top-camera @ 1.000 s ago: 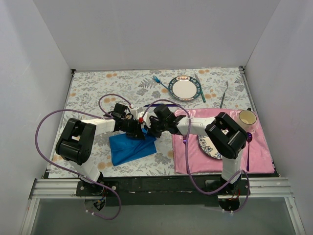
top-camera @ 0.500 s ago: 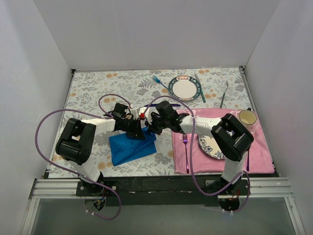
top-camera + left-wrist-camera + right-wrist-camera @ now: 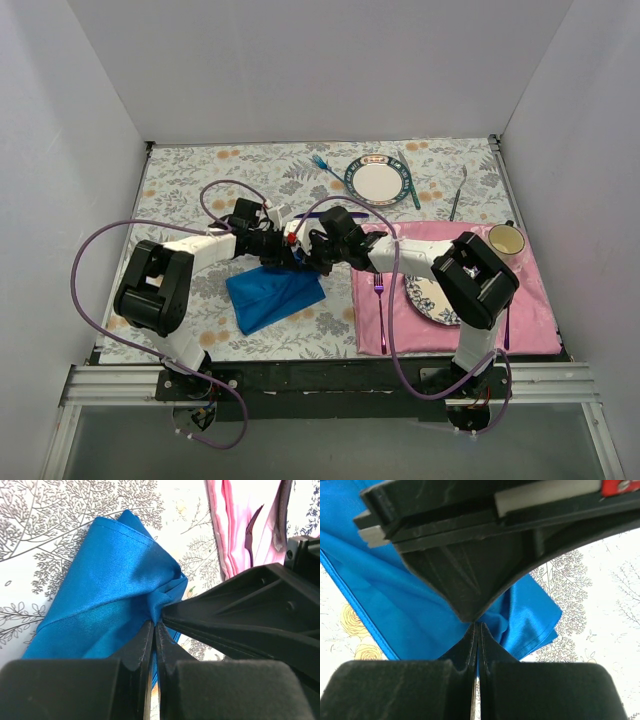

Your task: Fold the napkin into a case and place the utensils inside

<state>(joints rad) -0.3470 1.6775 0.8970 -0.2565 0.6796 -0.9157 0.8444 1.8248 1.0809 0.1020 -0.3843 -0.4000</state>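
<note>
Fingers of the left gripper (image 3: 154, 625) are pressed tight together, and a bunched corner of the blue napkin (image 3: 110, 580) is pinched between their tips, the cloth puckering where it enters the grip. Right beside them, tip to tip, the right gripper (image 3: 476, 630) is closed just as tightly over the same corner; whether any cloth is caught between its fingers cannot be told. Seen from above, the two arms meet nose to nose over the far right corner of the napkin, which lies folded into a slanted, roughly four-sided pad on the flowered table (image 3: 190, 180), just left of the pink placemat (image 3: 530, 310) and apart from it. One long hemmed edge of the cloth runs straight and flat, while the gripped end is drawn into soft creases. At the far side of the table, well apart from the napkin, the light-blue fork (image 3: 322, 163) lies left of a round plate (image 3: 378, 181), with a teal knife (image 3: 409, 182) at the plate's right. The dark purple knife (image 3: 356, 212) lies crosswise behind the right arm, partly covered by it. A magenta fork (image 3: 378, 290) and a cup (image 3: 506, 240) rest on the placemat.
</note>
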